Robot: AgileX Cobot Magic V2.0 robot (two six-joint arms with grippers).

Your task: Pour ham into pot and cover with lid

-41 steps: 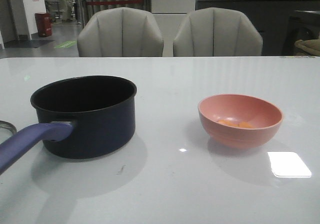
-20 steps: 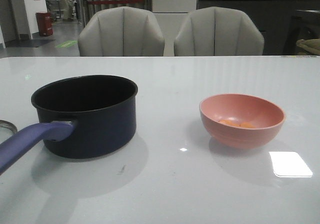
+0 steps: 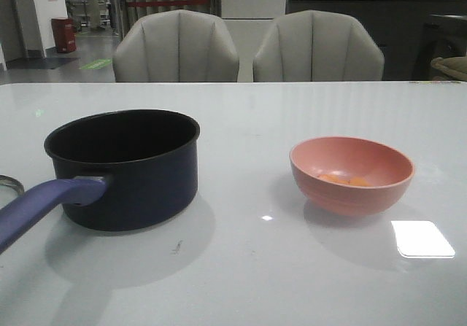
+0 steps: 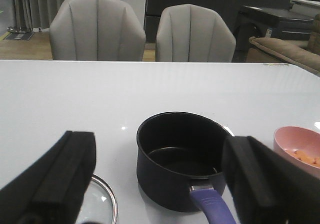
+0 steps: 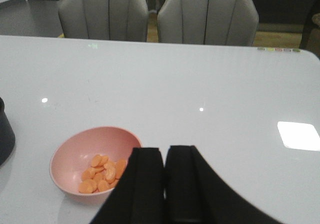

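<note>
Orange-pink flat slices of ham (image 5: 102, 174) lie heaped in the bottom of a round pink bowl (image 3: 352, 174), which stands in the right half of the front view on the glossy white table (image 3: 241, 122). They look thin, light and loose, so they would likely slide out together once the bowl tips; the bowl itself seems stiff and light, and its smooth curved wall may be slippery. Its rim, at the side nearest the right arm, looks like the surest place to pinch.

Well apart from the bowl, in the left half of the same view, stands the dark navy round saucepan with a black inside, the pot (image 3: 128, 167), empty, its long purple-blue handle (image 3: 44, 206) running toward the lower left corner. Beside the pot, only an arc of the glass lid with a silver metal rim (image 4: 102, 204) shows at the bottom of the left wrist view; its knob is hidden.

Left gripper (image 4: 160, 184) has its black fingers spread wide, holding nothing. Right gripper (image 5: 165, 184) has its fingers pressed together, also empty, hanging out of the front view.

Two grey upholstered chairs (image 3: 248, 47) stand behind the table.
</note>
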